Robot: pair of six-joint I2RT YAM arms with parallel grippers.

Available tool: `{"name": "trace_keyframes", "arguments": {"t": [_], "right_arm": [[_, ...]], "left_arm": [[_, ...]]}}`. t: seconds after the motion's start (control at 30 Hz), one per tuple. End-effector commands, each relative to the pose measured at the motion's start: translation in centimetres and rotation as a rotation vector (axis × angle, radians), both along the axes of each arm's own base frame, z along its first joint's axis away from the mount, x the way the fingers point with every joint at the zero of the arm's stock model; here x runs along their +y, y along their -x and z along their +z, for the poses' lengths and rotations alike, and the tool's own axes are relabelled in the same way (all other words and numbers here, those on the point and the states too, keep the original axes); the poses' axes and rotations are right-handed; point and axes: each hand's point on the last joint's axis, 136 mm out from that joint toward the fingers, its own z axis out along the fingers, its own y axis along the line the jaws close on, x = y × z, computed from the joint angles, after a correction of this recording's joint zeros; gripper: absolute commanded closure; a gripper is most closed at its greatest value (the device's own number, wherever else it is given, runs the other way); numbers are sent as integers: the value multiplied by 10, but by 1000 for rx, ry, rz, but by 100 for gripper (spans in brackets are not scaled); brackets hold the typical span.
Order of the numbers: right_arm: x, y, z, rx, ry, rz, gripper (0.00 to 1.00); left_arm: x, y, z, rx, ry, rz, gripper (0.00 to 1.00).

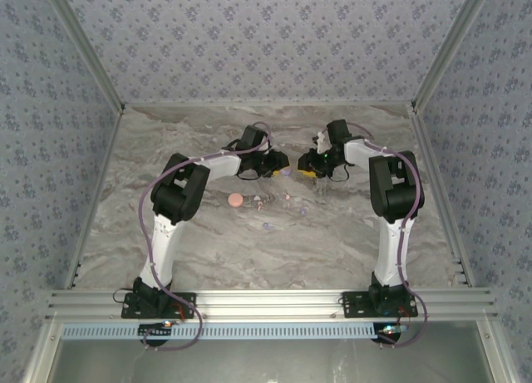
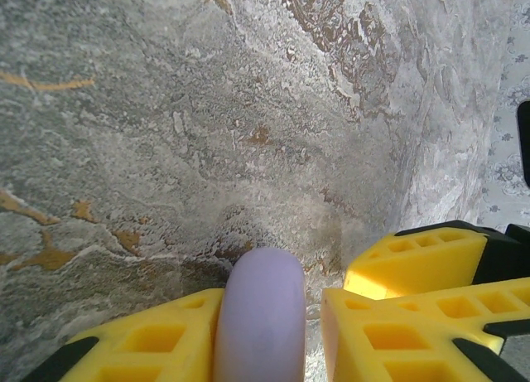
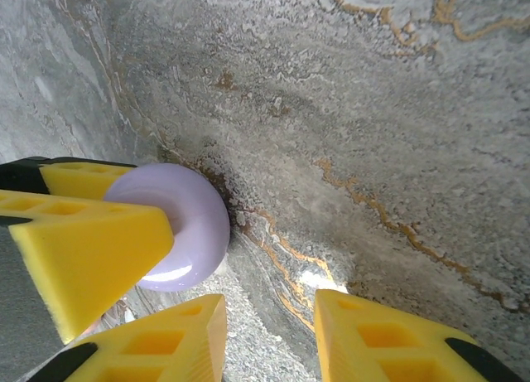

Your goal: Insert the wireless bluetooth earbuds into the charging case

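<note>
While left end effector (image 2: 267, 314) stands open around lilac round plastic case (image 3: 189, 224) | right end effector (image 3: 269, 336) gapes beside | tiny lilac earbuds (image 1: 268, 227) lie base-ward of both

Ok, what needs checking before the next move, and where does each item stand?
1. Left gripper clamped on the lilac case: not ok.
2. Right gripper open and empty beside that case: ok.
3. That case opened up: cannot tell.
4. Earbuds lying loose on the table: ok.
5. One of them picked up for insertion: not ok.
</note>
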Motion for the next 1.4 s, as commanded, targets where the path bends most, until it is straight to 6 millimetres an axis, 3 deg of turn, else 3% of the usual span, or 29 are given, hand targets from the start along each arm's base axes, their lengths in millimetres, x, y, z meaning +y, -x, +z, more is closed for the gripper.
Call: {"name": "trace_keyframes", "arguments": {"t": [0.0,0.23,0.5,0.7,0.93,1.1,1.2,1.37], "right_arm": [[-2,3,6,-6,0,0,63],[0,4,6,-10,-2,4,62],[-1,4,6,-10,-1,4,62],[0,5,9,-16,-4,5,62],[0,5,12,-25,-16,7,61],[1,7,32,-88,-59,22,60],[-6,8,53,-152,-101,13,57],[-10,16,108,-296,-210,41,51]], "left_arm": [[14,2,4,1,-50,17,64],[16,3,4,3,-60,18,64],[16,3,6,0,-63,21,70],[19,2,11,-11,-77,27,80],[19,3,15,-23,-75,18,82],[14,3,44,-113,-8,-7,84],[11,4,76,-210,59,-40,84],[13,13,129,-366,137,-112,85]]}}
